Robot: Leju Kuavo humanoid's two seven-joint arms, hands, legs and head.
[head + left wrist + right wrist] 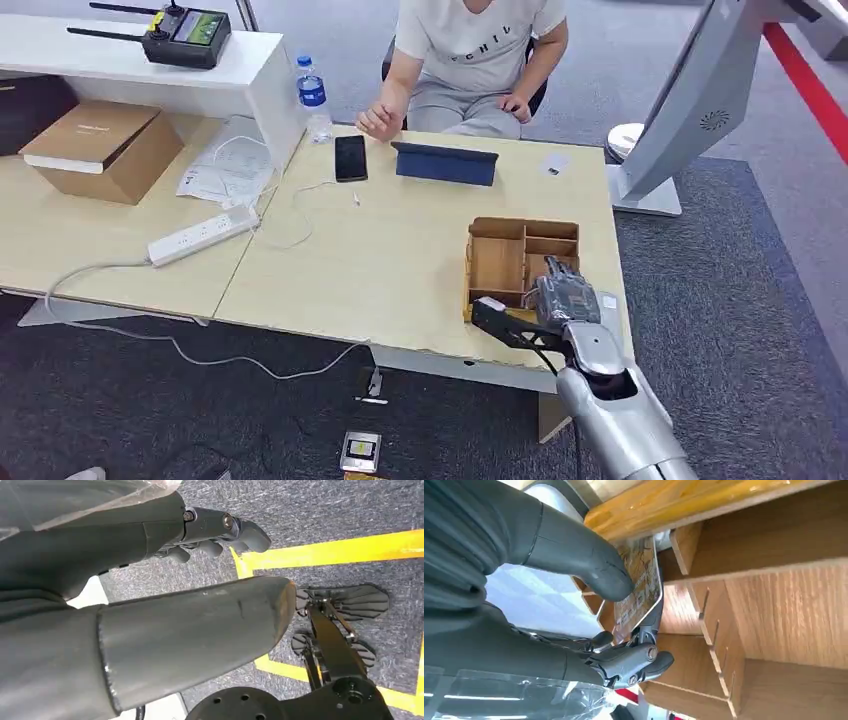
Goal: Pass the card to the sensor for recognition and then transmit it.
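Card (640,587) pinched between thumb and fingers of right hand (562,292), over the wooden organizer box (497,262) near the table's (400,270) right front corner. Left hand (210,530) hangs above the floor, fingers loosely curled, grasping nothing.

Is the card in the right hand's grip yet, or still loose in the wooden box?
Gripped: the right hand pinches the card between thumb and a finger, at the wooden box.
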